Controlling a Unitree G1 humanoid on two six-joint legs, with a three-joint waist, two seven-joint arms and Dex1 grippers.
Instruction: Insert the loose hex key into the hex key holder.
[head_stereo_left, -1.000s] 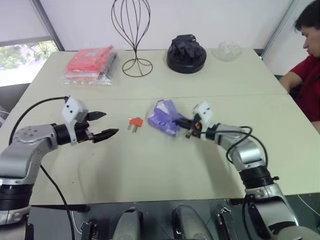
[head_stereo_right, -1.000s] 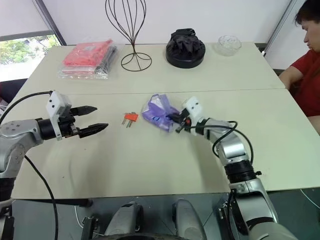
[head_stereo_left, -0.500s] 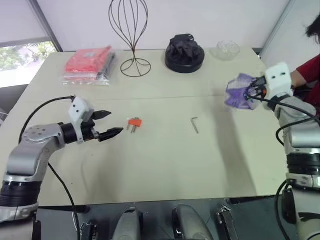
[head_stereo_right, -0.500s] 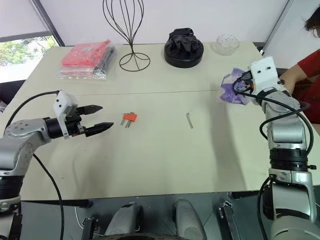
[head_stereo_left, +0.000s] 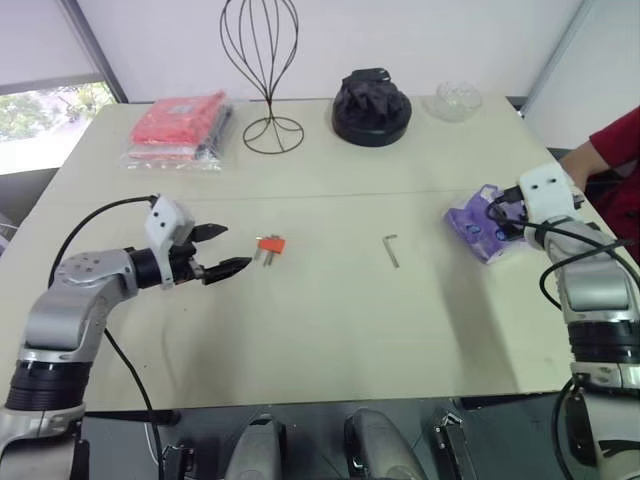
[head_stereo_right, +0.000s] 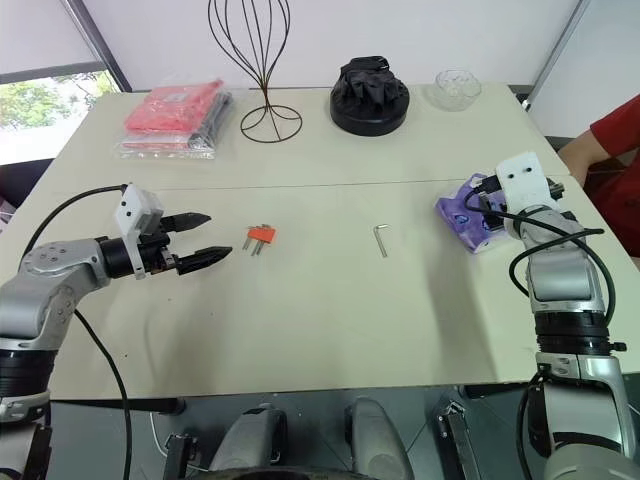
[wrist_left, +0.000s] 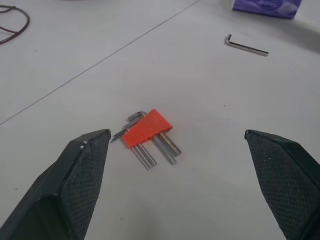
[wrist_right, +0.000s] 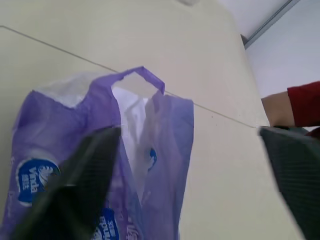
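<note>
Hex key insertion: not begun; key and holder both lie free on the table (head_stereo_left: 320, 330).

Left claw (head_stereo_left: 222, 250) spread, empty; hex key holder (head_stereo_left: 270, 245) just ahead; loose hex key (head_stereo_left: 391, 250) between claws; right claw (head_stereo_right: 482, 210) spread at purple packet (head_stereo_left: 480, 224), gripping nothing.

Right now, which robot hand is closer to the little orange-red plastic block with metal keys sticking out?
The left. The left gripper sits open just beside the orange-red hex key holder. The right gripper is far across the table, open at the purple packet.
</note>
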